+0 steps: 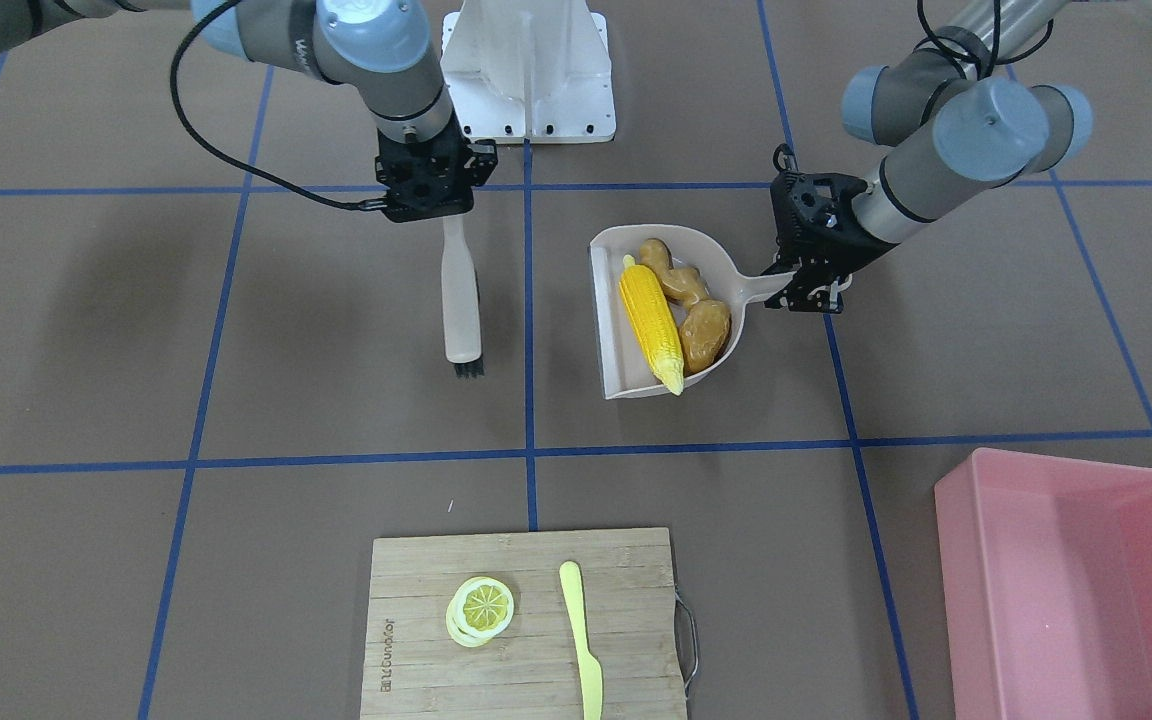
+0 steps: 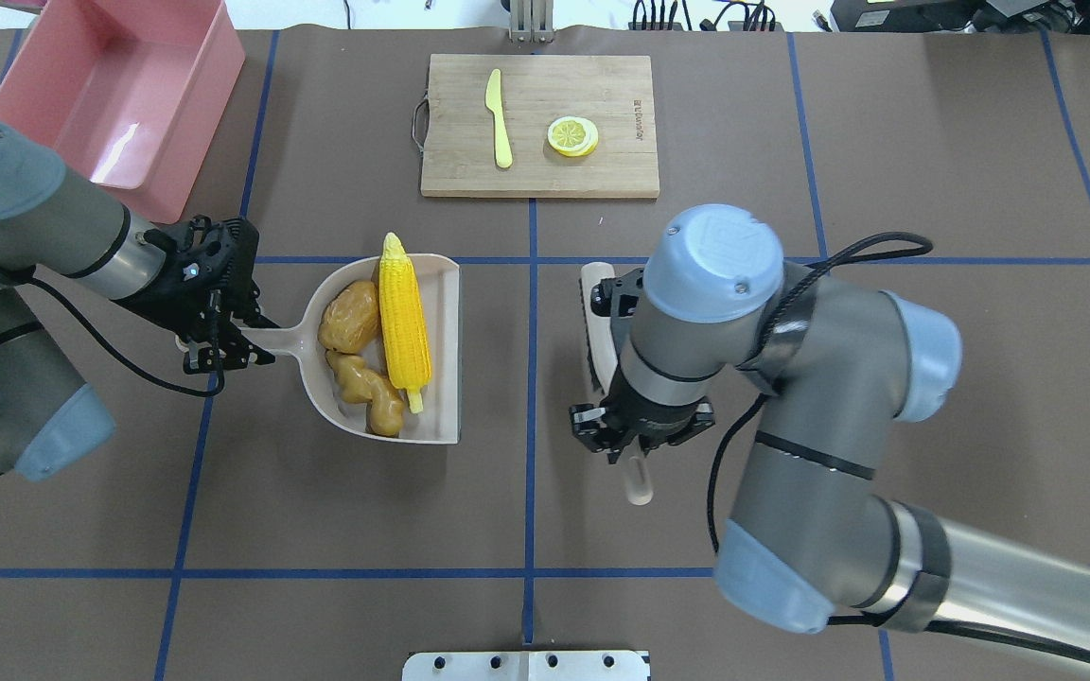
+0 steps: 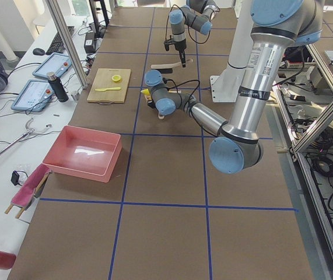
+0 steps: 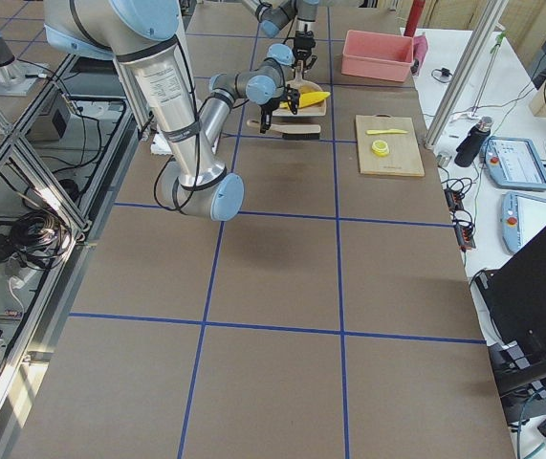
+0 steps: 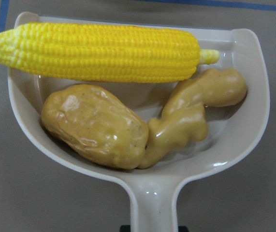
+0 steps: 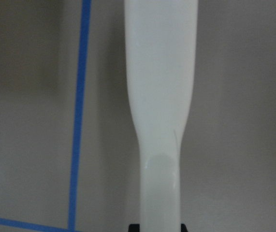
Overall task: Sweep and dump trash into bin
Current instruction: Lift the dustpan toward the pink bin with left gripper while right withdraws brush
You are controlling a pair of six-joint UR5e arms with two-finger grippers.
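The yellow corn cob [image 2: 403, 317], tan ginger root [image 2: 370, 390] and brownish potato [image 2: 349, 317] lie together in the beige dustpan [image 2: 441, 350]. They also show in the left wrist view: corn [image 5: 104, 53], potato [image 5: 94, 125], ginger [image 5: 186, 121]. My left gripper [image 2: 223, 345] is shut on the dustpan's handle [image 1: 764, 284]. My right gripper [image 2: 637, 445] is shut on the handle of a white brush [image 1: 460, 305], which shows in the right wrist view [image 6: 161, 96]. The pink bin [image 2: 119, 95] stands at the far left, apart from the dustpan.
A wooden cutting board [image 2: 602, 175] at the far middle holds a lemon slice [image 2: 572, 135] and a pale yellow knife [image 2: 500, 118]. The robot's white base [image 1: 528, 70] is at the near edge. Blue tape lines cross the brown table.
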